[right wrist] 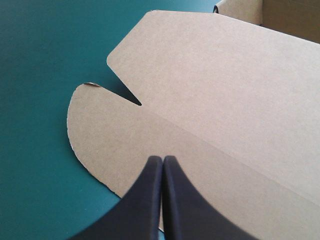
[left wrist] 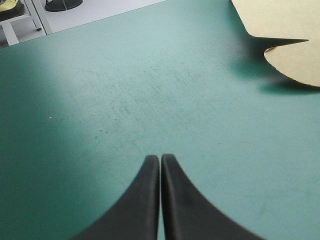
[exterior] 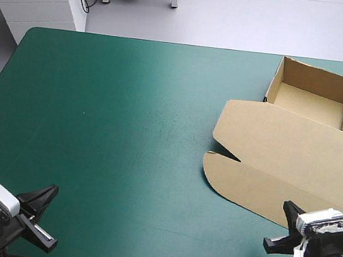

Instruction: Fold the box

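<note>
The open-tray cardboard box [exterior: 283, 150] is plain unprinted brown, the smooth table cover [exterior: 127, 128] is even teal-green with faint pale scuffs, and the fin-fingered left gripper [left wrist: 160, 158] and right gripper [right wrist: 163, 159] are plain black.

Table [exterior: 126, 135]: teal-green cover, rounded far corners, faint scuffs visible in the left wrist view. Carries one item: box [exterior: 273, 130], brown board, on the right side, reaching toward the far right corner. Open tray [exterior: 308, 103] with raised walls at the far end. Lid [exterior: 294, 165] lies flat toward the near edge, with a rounded, notched flap [exterior: 241, 180] at its left.
</note>
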